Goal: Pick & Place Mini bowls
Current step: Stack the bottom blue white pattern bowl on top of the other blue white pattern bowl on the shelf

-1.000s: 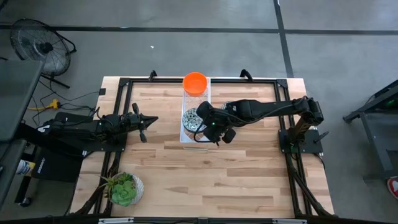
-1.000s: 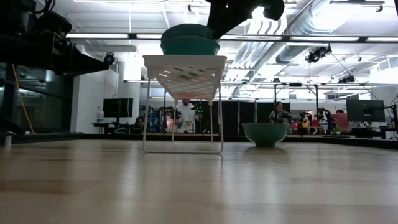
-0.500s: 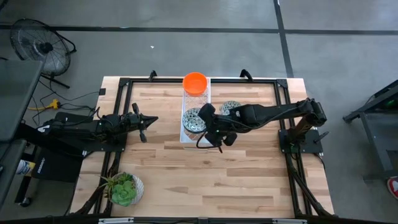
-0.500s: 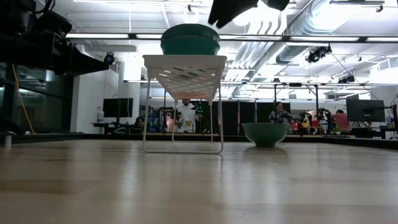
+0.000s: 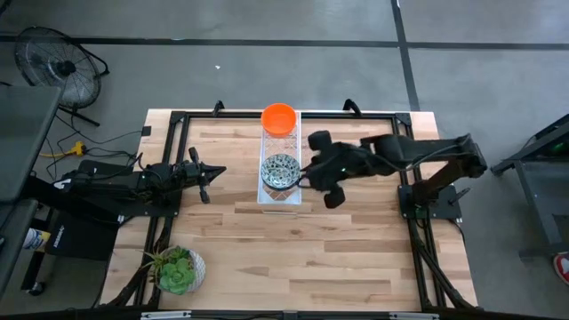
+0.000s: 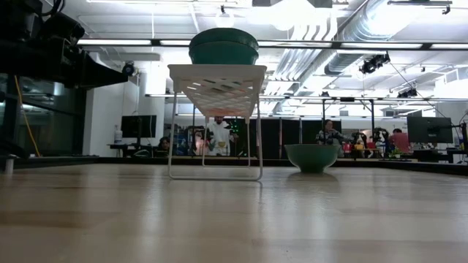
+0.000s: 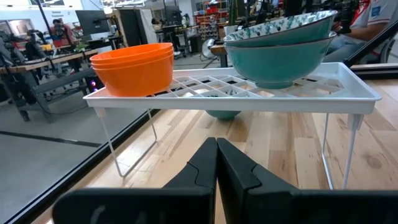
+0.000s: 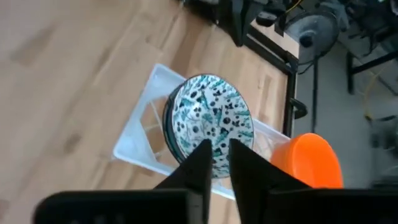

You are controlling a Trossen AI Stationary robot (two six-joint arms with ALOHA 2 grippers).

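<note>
Patterned bowls (image 5: 281, 168) sat stacked on the white rack (image 5: 267, 197), just left of the right gripper (image 5: 304, 174), its fingers nearly closed, holding nothing.

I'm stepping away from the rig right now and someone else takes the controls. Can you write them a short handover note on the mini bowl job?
Left gripper: shut, empty, parked at the table's left side facing the white wire rack.
Right gripper: fingers nearly together, holding nothing, raised above and just right of the rack.
On the rack: stacked orange bowls at the far end, stacked patterned bowls at the near end.
One more bowl sits on the table beyond the rack; the right arm hides it from above.
Done: both stacks placed. Left: that table bowl, probably; the full bowl count cannot be confirmed.
</note>
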